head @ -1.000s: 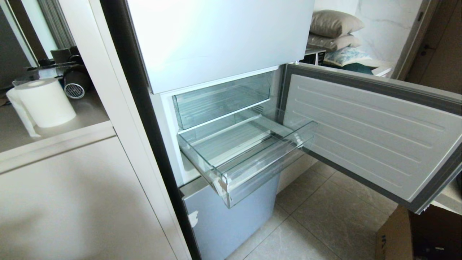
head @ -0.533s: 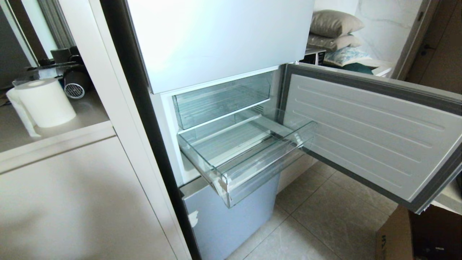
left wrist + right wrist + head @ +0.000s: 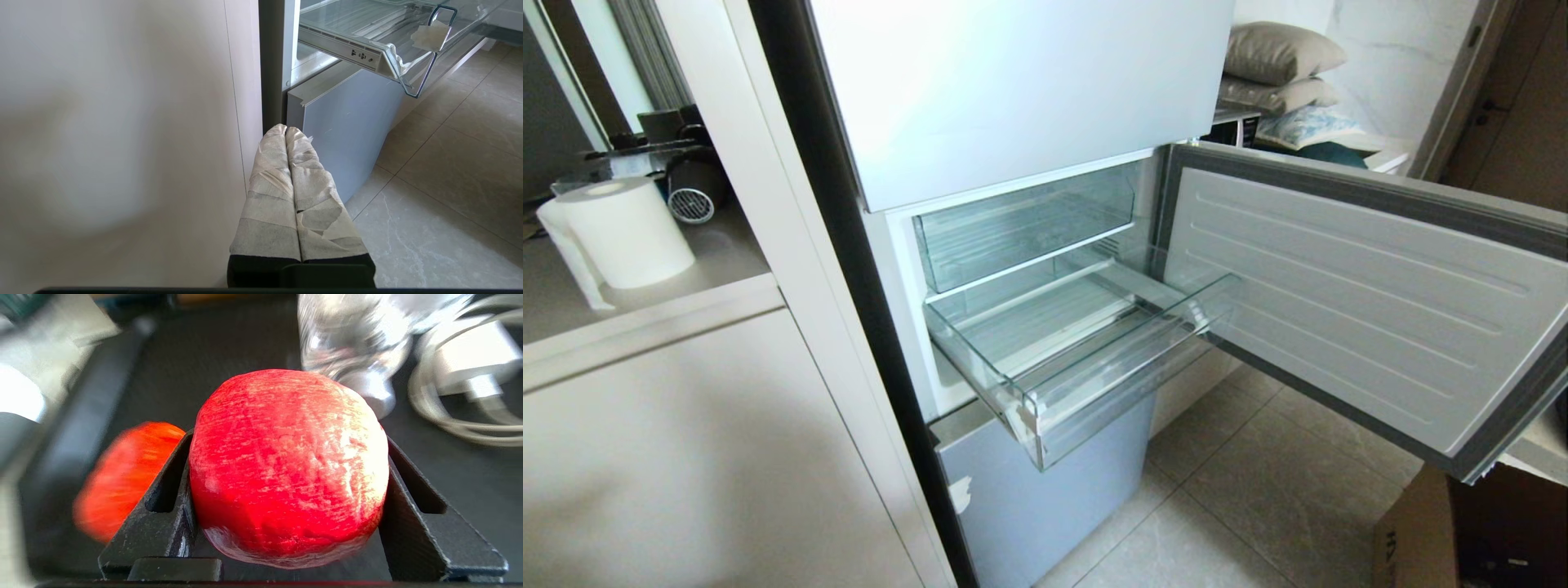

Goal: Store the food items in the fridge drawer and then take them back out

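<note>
My right gripper [image 3: 288,437] is shut on a red apple-like fruit [image 3: 286,469]: both black fingers press against its sides above a dark surface. A second red fruit [image 3: 122,477] lies blurred beside the gripper. The fridge drawer [image 3: 1045,408], clear plastic with a ribbed floor and a white tape scrap on its front corner, stands pulled out and empty beside the open fridge door [image 3: 1356,294]. It also shows in the left wrist view as the fridge drawer [image 3: 392,49]. My left gripper [image 3: 286,130], its fingers wrapped in tape, is shut and empty, low beside the fridge. Neither arm shows in the head view.
A second clear bin [image 3: 1021,224] sits pushed in above the drawer. A clear plastic bottle [image 3: 351,343] and a white charger with cable [image 3: 470,359] lie near the fruit. A cardboard box [image 3: 1429,531] stands on the tiled floor under the door. A paper roll [image 3: 621,229] is on the left counter.
</note>
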